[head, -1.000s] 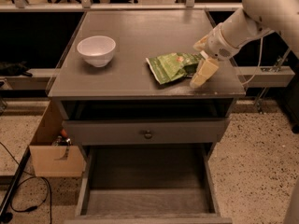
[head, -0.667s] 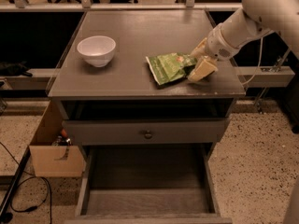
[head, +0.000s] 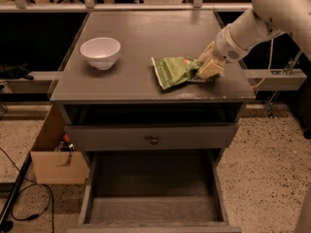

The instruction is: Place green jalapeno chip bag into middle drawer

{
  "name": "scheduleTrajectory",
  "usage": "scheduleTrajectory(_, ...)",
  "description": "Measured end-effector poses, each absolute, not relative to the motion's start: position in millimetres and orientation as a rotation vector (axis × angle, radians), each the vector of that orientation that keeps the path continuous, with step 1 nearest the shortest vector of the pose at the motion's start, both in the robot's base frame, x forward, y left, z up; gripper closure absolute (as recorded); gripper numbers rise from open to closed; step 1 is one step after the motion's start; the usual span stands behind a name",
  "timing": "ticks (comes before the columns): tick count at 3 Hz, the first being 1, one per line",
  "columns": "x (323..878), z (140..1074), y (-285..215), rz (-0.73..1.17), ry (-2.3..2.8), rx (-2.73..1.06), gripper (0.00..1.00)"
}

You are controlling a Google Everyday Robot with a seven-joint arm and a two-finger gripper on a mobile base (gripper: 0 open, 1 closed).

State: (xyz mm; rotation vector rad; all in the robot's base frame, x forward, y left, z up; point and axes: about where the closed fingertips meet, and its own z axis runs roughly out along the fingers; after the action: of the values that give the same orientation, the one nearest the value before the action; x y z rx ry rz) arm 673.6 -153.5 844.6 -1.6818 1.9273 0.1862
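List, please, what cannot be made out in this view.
- Camera view: the claw, at the tabletop's right, covers the right end of the green jalapeno chip bag.
- Camera view: the bottom edge cuts off the front of the middle drawer.
- Camera view: shadow hides the recess under the tabletop.

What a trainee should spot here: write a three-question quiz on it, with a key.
1. True or false: the green jalapeno chip bag lies inside the open middle drawer.
2. Where is the hand? A at the bag's camera-right end, over the cabinet top; B inside the drawer; C down by the floor.
3. Fill in: in the camera view, the white bowl stands to the bag's ____.
Key: 1 false; 2 A; 3 left.
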Motion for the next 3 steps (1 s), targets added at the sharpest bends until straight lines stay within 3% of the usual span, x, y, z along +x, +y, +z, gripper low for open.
scheduleTrajectory(1,673.6,844.6,-153.4,0.186,1.927,-1.682,1.00)
scheduleTrajectory(3,657.4,863.3,-170.2,0.176,1.920,-1.639,1.00)
